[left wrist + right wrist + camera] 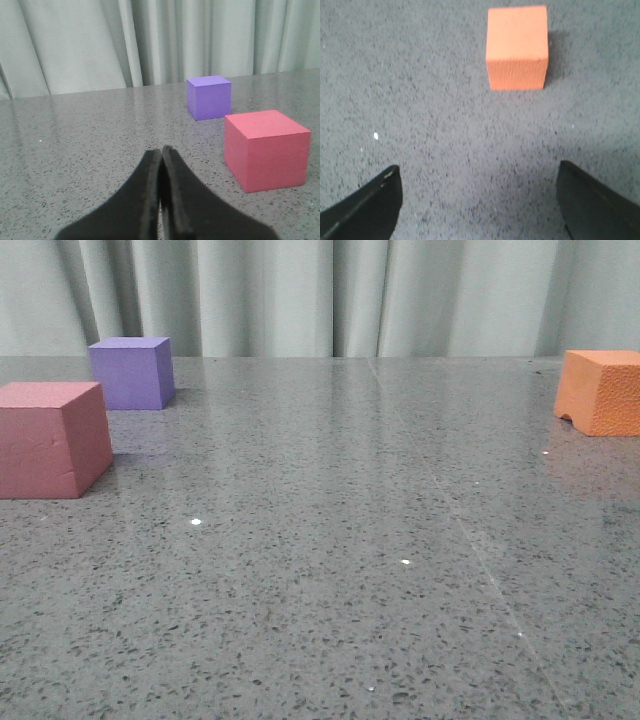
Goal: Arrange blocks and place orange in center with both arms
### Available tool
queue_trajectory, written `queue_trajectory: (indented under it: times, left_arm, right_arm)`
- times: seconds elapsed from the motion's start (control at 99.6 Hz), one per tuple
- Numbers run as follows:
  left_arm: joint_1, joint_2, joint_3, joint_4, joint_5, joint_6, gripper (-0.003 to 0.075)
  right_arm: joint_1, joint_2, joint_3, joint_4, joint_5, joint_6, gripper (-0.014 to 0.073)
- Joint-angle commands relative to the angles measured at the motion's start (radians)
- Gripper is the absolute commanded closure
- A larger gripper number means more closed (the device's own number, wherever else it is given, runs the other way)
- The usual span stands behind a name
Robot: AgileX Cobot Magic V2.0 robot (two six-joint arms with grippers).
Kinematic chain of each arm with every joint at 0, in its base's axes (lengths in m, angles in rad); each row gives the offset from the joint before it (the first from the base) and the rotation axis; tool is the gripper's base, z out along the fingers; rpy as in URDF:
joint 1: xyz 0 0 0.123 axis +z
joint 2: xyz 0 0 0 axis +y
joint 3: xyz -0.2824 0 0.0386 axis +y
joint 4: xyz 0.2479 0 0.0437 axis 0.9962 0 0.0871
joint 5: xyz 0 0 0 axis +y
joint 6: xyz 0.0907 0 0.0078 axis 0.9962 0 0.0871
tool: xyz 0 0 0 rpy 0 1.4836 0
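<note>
A grey speckled stone table (330,570) stretches forward to a pale pleated curtain (330,295) hanging along its far edge. In the front view, three foam cubes sit on the table. A pink-red cube (50,438) stands at the left edge, and a purple cube (131,371) stands just behind it, slightly to its right, a small gap between them. The orange cube (602,391) sits well apart from both, at the far right edge of the table, with a bumpy face and a small notch in its lower edge. The middle of the table between the two groups holds only small bright glints.

Neither arm shows in the front view. The left gripper (161,152) has its black fingers pressed together, holding nothing; the pink-red cube lies near it, off to one side ahead, the purple cube farther on. The right gripper (477,197) has its fingers spread wide apart, and the orange cube lies ahead of it, untouched, bare table between them.
</note>
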Motion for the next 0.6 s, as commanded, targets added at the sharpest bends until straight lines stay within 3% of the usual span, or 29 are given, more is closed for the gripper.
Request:
queue_trajectory:
  times: [0.0, 0.241, 0.592]
  left_arm:
    - [0.003, -0.032, 0.054, -0.009, -0.075, -0.002, 0.0739]
    - [0.003, -0.032, 0.054, -0.009, -0.075, -0.002, 0.0739]
    - [0.003, -0.032, 0.054, -0.009, -0.075, -0.002, 0.0739]
  right_arm:
    - [-0.006, 0.011, -0.064, -0.008, -0.097, -0.002, -0.0041]
    - [-0.006, 0.167, -0.245, -0.112, -0.051, -0.002, -0.0041]
    - [-0.007, 0.417, -0.407, -0.112, -0.049, -0.005, -0.0041]
